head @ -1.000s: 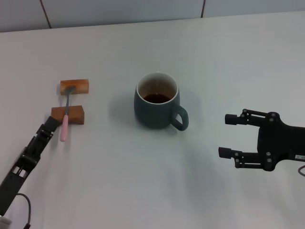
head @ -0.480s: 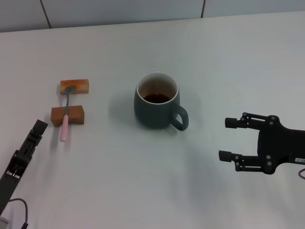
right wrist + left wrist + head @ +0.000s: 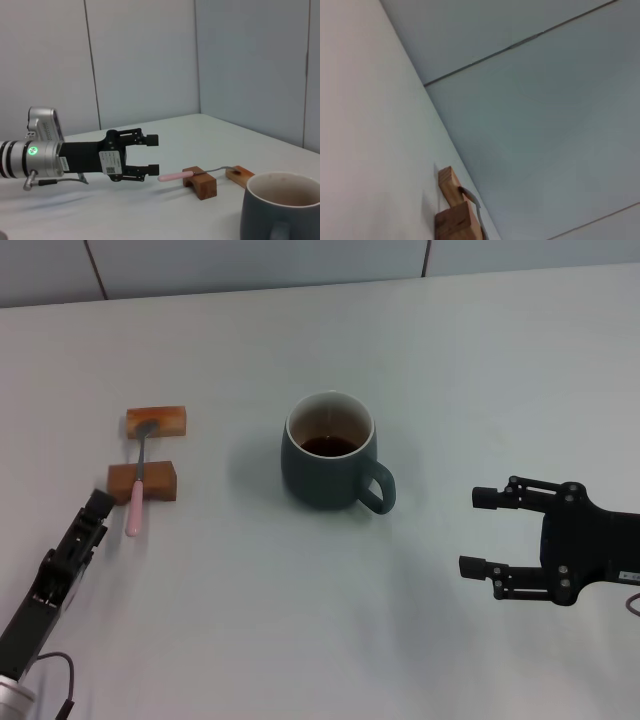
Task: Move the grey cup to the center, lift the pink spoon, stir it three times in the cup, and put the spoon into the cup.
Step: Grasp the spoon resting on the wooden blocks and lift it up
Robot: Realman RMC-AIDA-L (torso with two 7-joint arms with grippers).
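The grey cup (image 3: pixel 328 455) stands upright near the middle of the white table (image 3: pixel 300 640), holding dark liquid, its handle toward my right gripper; it also shows in the right wrist view (image 3: pixel 280 210). The pink spoon (image 3: pixel 137 490) lies across two wooden blocks (image 3: pixel 143 481), its metal bowl on the far block and its pink handle (image 3: pixel 175 175) jutting out. My left gripper (image 3: pixel 98 506) is open and empty just short of the handle's tip, as the right wrist view (image 3: pixel 151 155) shows. My right gripper (image 3: pixel 482 530) is open and empty, well right of the cup.
The far wooden block (image 3: pixel 156 421) and the near one also show in the left wrist view (image 3: pixel 454 220) with the spoon's shaft (image 3: pixel 473 202). A grey panelled wall (image 3: pixel 300 260) runs behind the table's far edge.
My left gripper came down to just short of the spoon handle's tip. My right gripper barely moved. Cup and spoon have not moved.
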